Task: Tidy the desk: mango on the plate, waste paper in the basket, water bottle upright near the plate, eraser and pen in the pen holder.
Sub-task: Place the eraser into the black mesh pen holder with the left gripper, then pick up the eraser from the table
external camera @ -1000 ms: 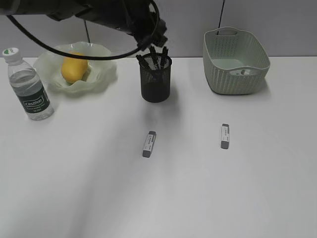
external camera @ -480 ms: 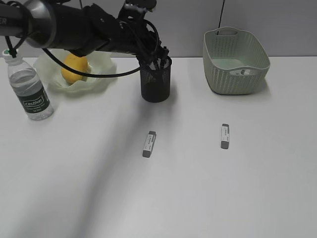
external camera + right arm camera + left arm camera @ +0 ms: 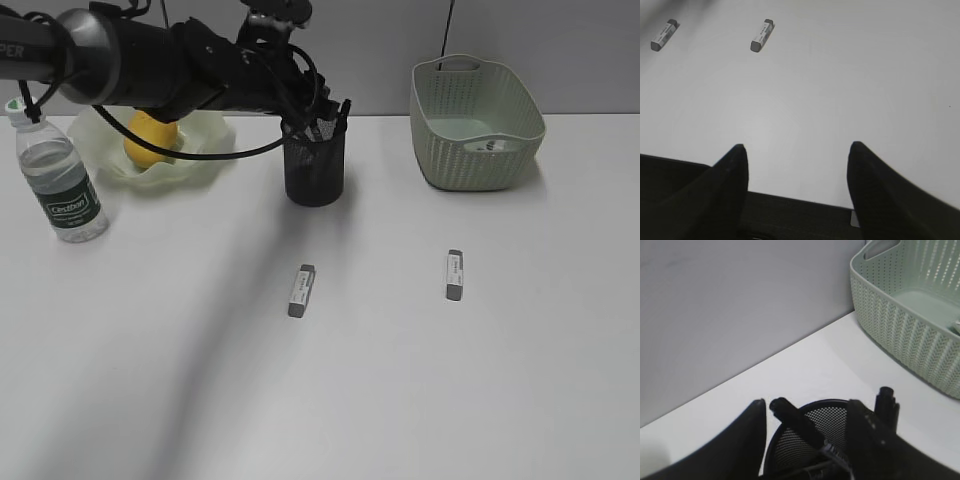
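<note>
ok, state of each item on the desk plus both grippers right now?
mango: in the plate
water bottle: upright, capped, left of the plate
pen holder: upright, pens inside
basket: upright, small item inside
left eraser: flat on the desk
right eraser: flat on the desk
left gripper: open over the pen holder
right gripper: open, empty

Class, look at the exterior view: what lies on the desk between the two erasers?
Nothing: between the left eraser and the right eraser the exterior view shows only bare white desk.
</note>
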`<state>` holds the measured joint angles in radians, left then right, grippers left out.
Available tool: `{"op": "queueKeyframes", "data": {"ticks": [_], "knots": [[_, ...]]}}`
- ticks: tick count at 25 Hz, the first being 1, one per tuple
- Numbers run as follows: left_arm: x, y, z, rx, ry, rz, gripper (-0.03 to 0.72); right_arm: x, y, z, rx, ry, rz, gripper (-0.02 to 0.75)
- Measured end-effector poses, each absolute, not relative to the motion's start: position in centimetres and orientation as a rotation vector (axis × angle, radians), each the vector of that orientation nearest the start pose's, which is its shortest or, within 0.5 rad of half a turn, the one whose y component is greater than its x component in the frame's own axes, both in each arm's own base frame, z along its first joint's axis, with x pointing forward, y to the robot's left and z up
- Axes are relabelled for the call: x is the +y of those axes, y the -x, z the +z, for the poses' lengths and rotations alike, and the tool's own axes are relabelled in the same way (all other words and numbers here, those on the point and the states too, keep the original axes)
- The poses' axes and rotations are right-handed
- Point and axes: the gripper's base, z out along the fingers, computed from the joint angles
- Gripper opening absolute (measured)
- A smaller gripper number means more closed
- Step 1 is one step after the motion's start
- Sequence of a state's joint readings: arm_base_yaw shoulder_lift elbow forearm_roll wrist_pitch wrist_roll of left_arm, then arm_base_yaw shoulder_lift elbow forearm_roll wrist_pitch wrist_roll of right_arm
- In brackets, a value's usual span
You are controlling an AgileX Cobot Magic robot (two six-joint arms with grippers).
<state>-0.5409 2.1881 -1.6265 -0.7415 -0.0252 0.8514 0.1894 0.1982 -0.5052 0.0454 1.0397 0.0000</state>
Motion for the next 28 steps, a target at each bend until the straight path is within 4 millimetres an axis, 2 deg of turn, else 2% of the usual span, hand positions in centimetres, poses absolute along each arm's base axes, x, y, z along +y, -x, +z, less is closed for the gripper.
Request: {"op": "queueKeyframes", "data": {"ticks": [3,8,11,14,18,24,28], "knots": [[-26.1,-43.6,20.5,1.92,-0.632,-0.263,0.401,0.8,-2.5,27.8,2.21,0.206,0.161,0.496],[-26.0,-42.5,24.0,1.895,-0.669,-0.322,0.402,0.8,-2.5,27.8,2.211,0.206,0.161,0.496],[-26.0,-40.7,26.6,1.915,-0.756,-0.414,0.402,0.8,-2.5,27.8,2.211,0.206,0.161,0.496],[-26.1,-38.7,28.2,1.967,-0.874,-0.516,0.402,0.8,-2.5,27.8,2.211,0.206,0.161,0.496],[-25.2,-36.4,28.6,2.157,-1.0,-0.557,0.402,0.8,-2.5,27.8,2.21,0.206,0.161,0.496],[-21.8,-34.2,28.1,2.57,-1.03,-0.304,0.402,0.8,-2.5,27.8,2.21,0.206,0.161,0.496],[-19.9,-32.7,29.4,2.686,-0.973,-0.218,0.402,0.8,-2.5,27.8,2.211,0.206,0.161,0.496]]}}
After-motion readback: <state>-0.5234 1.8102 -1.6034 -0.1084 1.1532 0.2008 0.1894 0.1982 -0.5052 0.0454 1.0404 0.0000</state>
